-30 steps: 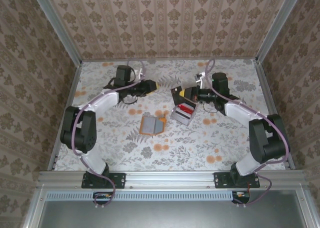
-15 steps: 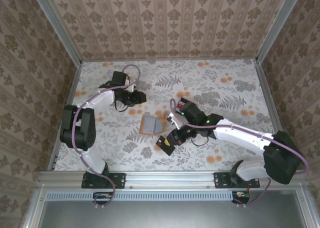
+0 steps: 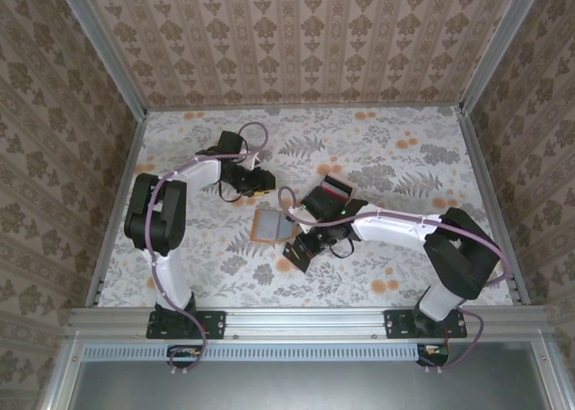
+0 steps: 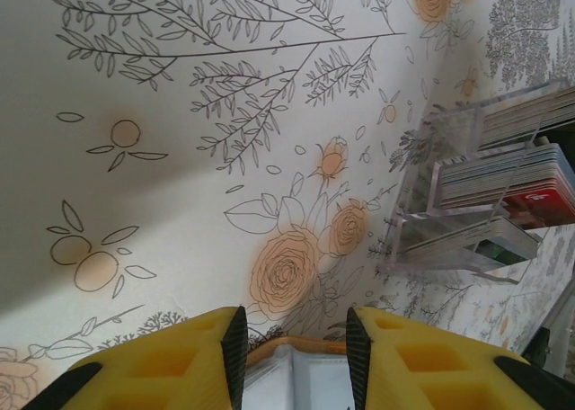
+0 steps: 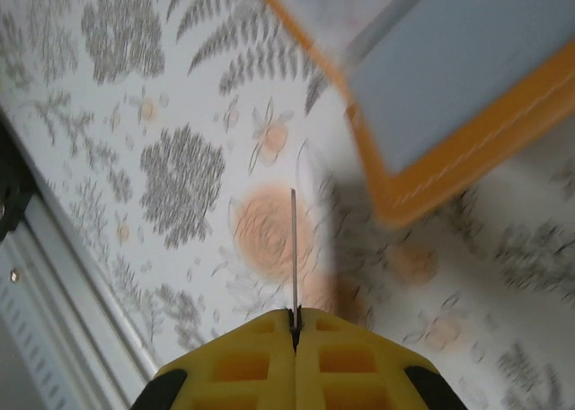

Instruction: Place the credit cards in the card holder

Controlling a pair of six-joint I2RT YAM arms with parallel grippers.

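So: right gripper [image 3: 298,254] [image 5: 294,318] sits low over the table [image 3: 377,149], nearest the bases, with its yellow fingers pressed together on a thin card [image 5: 294,248]. The card is edge-on in the wrist view; from above it looks dark, but the colour is hard to confirm. Just beyond it, the card holder [image 3: 272,223] [image 5: 449,68] lies open and flat, grey inside up, with an orange rim. The held card is near its front edge, not touching. Left gripper [image 3: 260,182] [image 4: 292,325] is at the holder's far side, fingers spread with nothing between them, and the holder's edge [image 4: 289,374] is just below them. Right of that is a clear slotted rack [image 3: 328,194] [image 4: 449,221] with the remaining credit cards [image 4: 508,181] stacked in it, one red.
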